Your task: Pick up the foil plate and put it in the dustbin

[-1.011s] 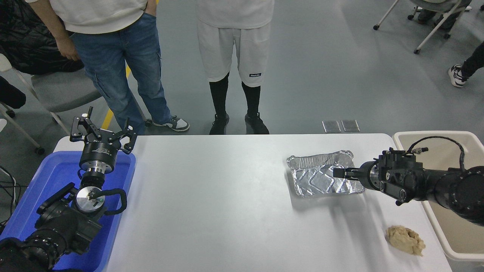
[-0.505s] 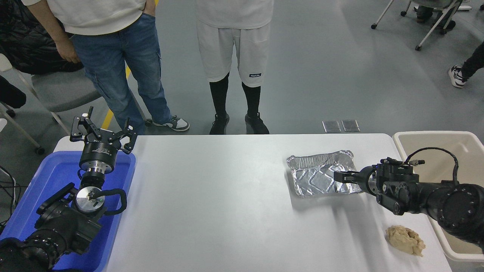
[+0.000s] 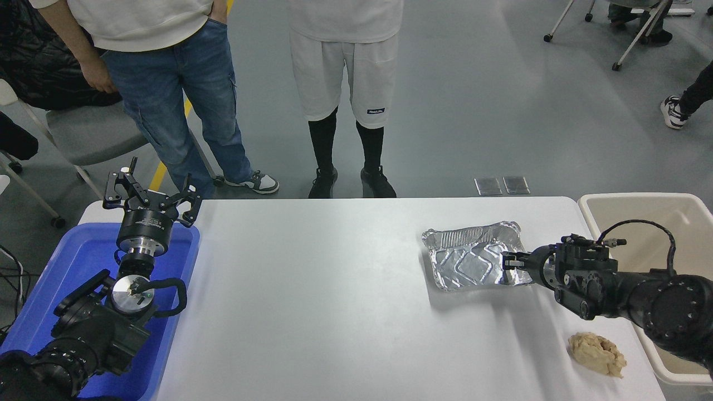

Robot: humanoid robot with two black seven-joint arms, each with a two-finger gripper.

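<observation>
A: Foil plate at 3 o'clock on the white counter, base down, long side roughly along the far edge. Near right rim reached by the right hand. Placed close to the beige dustbin, just off the counter's right end, so likely only a short carry.

B: State of the right hand?

A: Fingers close together at the rim's right edge. Cannot tell whether clamped on foil or only touching. Rim approached from the side, probably because the thin crinkled edge offers the only pinchable part.

B: Left hand?

A: Left hand parked at 9 o'clock, above the blue tub, fingers spread wide, holding nothing.

B: Anything else on the counter?

A: Crumpled tan paper wad at 4 o'clock, well apart from the plate, near the dustbin's wall. Not part of the task; to be avoided during the carry.

B: Surface and room?

A: Smooth, matte white top, faint shadow under the plate. Grey floor beyond. Two persons standing at 12 o'clock past the far edge: one in blue jeans, one in white shorts. Chairs at the upper corners.
</observation>
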